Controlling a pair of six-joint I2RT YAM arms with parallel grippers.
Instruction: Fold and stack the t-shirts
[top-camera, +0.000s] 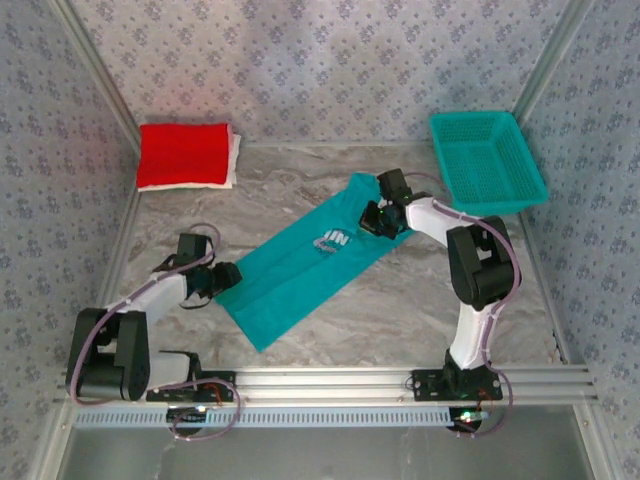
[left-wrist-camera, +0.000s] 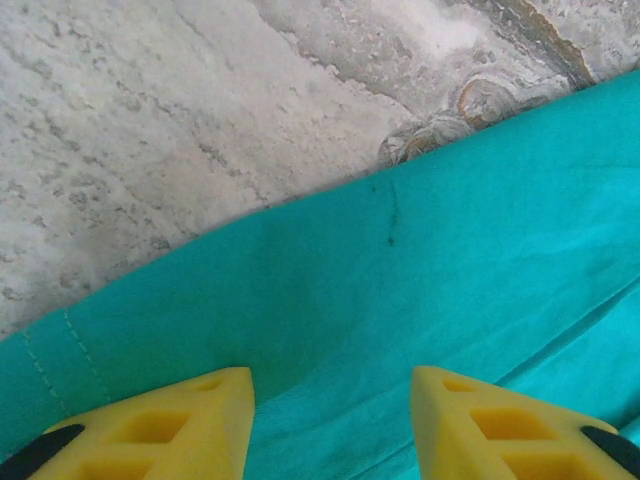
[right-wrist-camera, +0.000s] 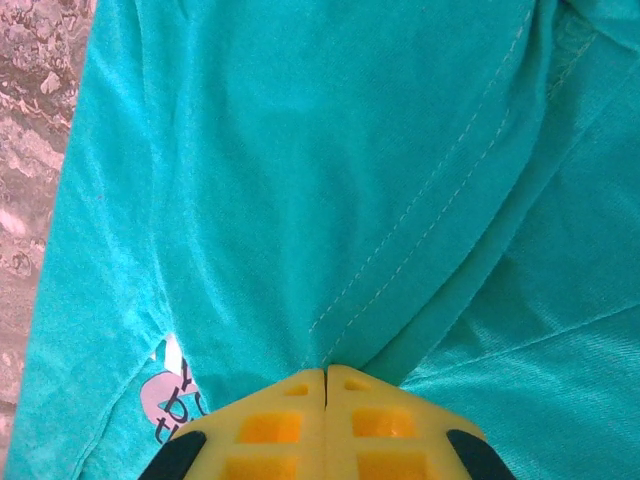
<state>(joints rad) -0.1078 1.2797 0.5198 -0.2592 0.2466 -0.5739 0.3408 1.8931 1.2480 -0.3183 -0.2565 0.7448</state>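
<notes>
Pinching teal tee (right-wrist-camera: 300, 150) w/ right hand (right-wrist-camera: 326, 372); left hand (left-wrist-camera: 330, 378) spread over it.

Long teal t-shirt (top-camera: 300, 270) diagonal on table (top-camera: 400, 300), red shirt (top-camera: 183, 155) back left, basket (top-camera: 487, 160) back right

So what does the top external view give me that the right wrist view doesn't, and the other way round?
Top external: a folded red t-shirt on a white one at far left, the teal basket at far right, the left gripper at the teal t-shirt's near end. Right wrist: the right gripper shut on a pinch of that cloth, stitching close up. Both: the teal t-shirt and part of its print.
</notes>
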